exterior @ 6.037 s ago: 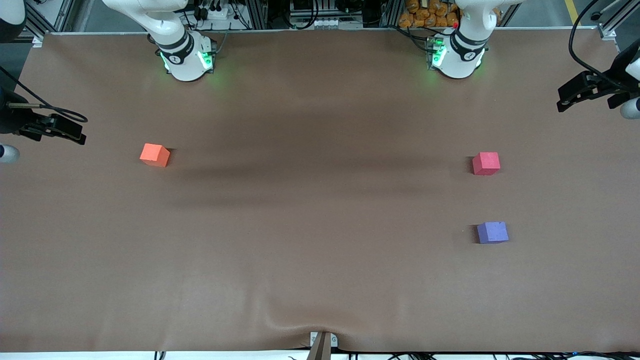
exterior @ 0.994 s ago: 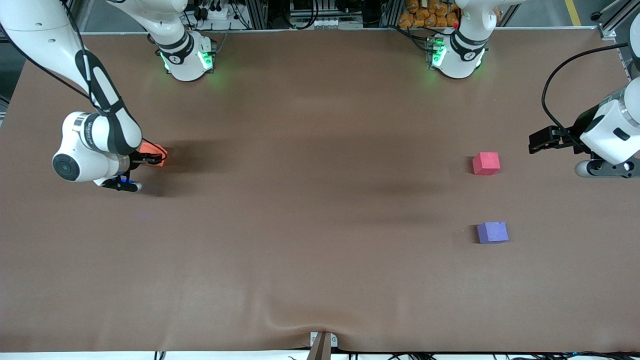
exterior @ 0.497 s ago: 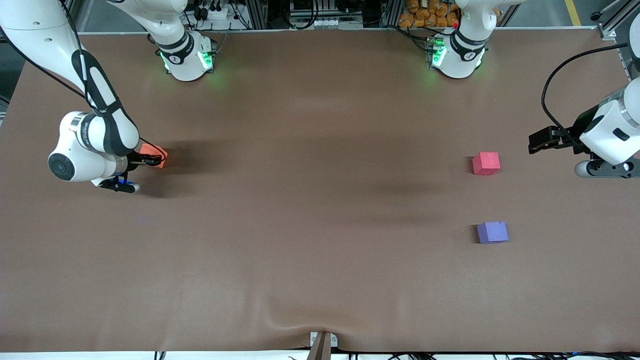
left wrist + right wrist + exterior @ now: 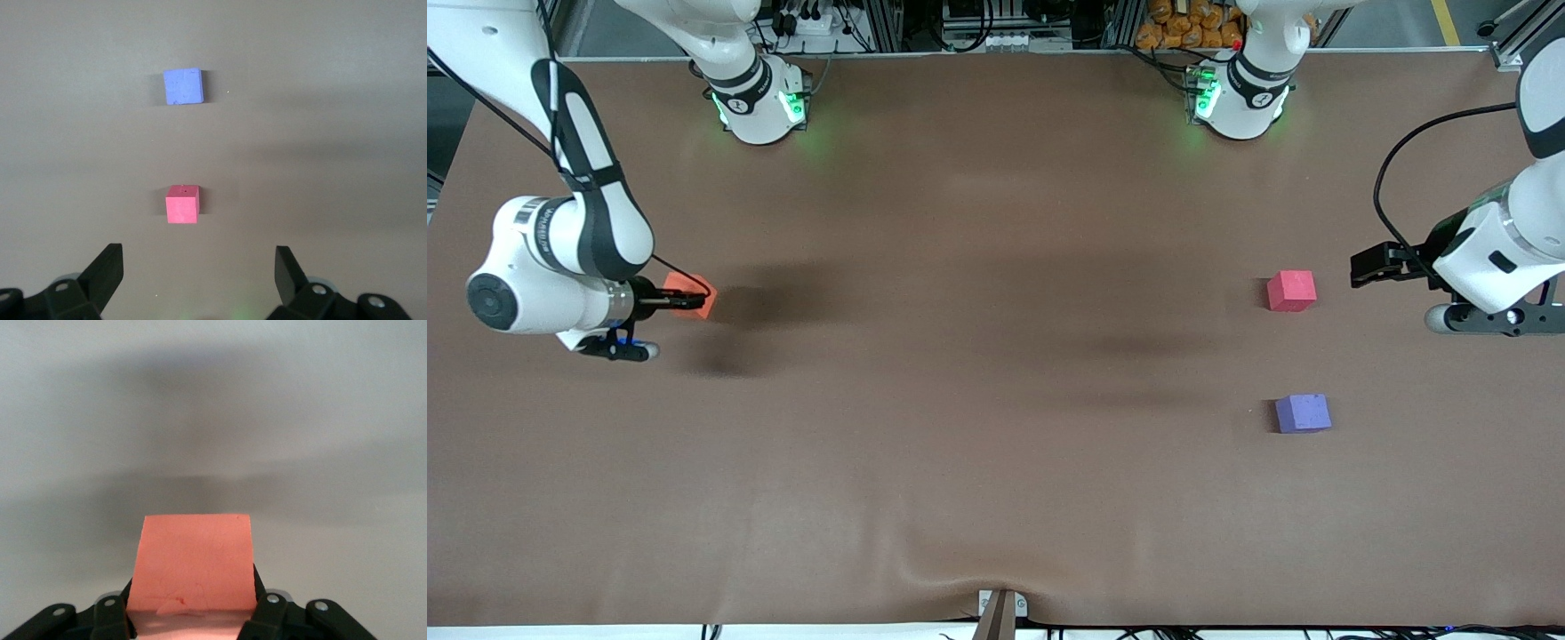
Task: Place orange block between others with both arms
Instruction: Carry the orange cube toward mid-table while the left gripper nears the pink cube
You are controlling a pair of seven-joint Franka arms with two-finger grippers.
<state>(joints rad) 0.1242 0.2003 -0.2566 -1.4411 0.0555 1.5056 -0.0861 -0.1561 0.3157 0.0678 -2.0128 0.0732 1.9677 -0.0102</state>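
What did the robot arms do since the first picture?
The right gripper came in from the table's end and shut on the orange block, lifting it slightly. The left gripper, open, moved in beside the pinkish-red cube. That cube and the purple cube stayed put.

orange block (image 4: 691, 296): clamped in right gripper (image 4: 687, 300) | pinkish-red cube (image 4: 1291, 291), purple cube (image 4: 1303, 413): on table, apart
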